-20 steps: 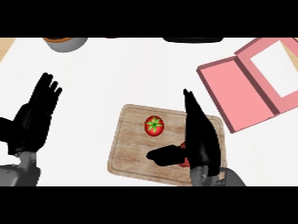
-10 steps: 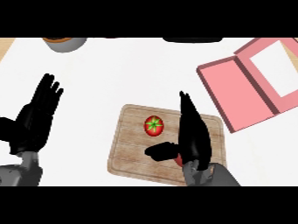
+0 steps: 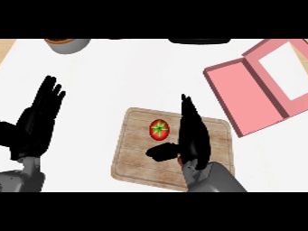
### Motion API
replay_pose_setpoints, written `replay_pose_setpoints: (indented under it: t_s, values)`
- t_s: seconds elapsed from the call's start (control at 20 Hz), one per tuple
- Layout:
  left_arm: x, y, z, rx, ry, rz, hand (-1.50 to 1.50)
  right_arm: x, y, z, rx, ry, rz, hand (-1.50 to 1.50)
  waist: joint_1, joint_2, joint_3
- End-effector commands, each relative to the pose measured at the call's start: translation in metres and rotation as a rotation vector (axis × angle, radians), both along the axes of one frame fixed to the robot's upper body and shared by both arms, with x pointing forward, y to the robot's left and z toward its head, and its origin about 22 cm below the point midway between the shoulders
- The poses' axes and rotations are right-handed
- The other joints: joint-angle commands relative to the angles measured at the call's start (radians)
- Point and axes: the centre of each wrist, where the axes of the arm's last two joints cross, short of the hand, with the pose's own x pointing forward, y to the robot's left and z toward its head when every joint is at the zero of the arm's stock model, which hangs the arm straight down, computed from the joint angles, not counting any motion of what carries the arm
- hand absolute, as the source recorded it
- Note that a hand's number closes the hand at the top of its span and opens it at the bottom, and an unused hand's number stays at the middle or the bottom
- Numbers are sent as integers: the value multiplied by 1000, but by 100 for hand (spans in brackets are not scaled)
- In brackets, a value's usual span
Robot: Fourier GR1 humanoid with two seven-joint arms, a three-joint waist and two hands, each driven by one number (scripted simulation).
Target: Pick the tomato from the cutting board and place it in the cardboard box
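Head view. A wooden cutting board (image 3: 143, 153) lies on the white tabletop (image 3: 129, 76), toward its near edge and a little right of centre. The tomato (image 3: 159, 129) sits on the board's far half, green stem up, nothing touching it. It is round, so it offers no long axis to line up with.

The right hand (image 3: 195, 135) stands over the board just to the right of the tomato, on edge, its fingers (image 3: 187, 108) straight, together and pointing toward the tabletop's far edge. The thumb (image 3: 161, 151) juts out to the left, below the tomato, so the tomato lies in the open angle between thumb and fingers, to their left and apart from both. The hand holds nothing.

The left hand (image 3: 39, 119) rests open near the tabletop's left edge, fingers spread and up, well apart from the board. The right hand is by far the nearer one to the tomato.

The pink cardboard box (image 3: 263, 85) lies open at the tabletop's far right corner, lid flapped back, well apart from the board. A grey bowl (image 3: 68, 44) shows at the far edge on the left.

As I judge it, the grasp is not yet made: the hand would need to shift left and close round the tomato before carrying it right and away to the box.
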Motion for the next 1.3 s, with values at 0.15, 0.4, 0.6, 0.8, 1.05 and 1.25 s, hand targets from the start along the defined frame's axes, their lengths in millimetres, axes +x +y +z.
replay_pose_setpoints:
  t_s: [0.15,0.4,0.6,0.8,1.05,1.25]
  values:
    - [-4,7,-7,0,-11,10,0,8,-1,-13,7,85,-107,-150,-3,0,0]
    - [-8,8,5,6,13,-6,0,5,-1,-10,9,81,-80,-150,-4,-1,0]
    - [1,7,16,4,-20,-10,0,23,-1,-24,36,103,-83,-150,0,1,0]
    - [9,-8,11,1,-1,-4,0,6,16,-34,21,107,-77,-150,-2,0,0]
    - [-3,4,4,-9,10,-9,0,15,15,-19,36,114,-83,-150,-3,-1,0]
    - [4,5,-11,7,8,-28,0,33,8,-52,30,116,-72,-150,1,2,0]
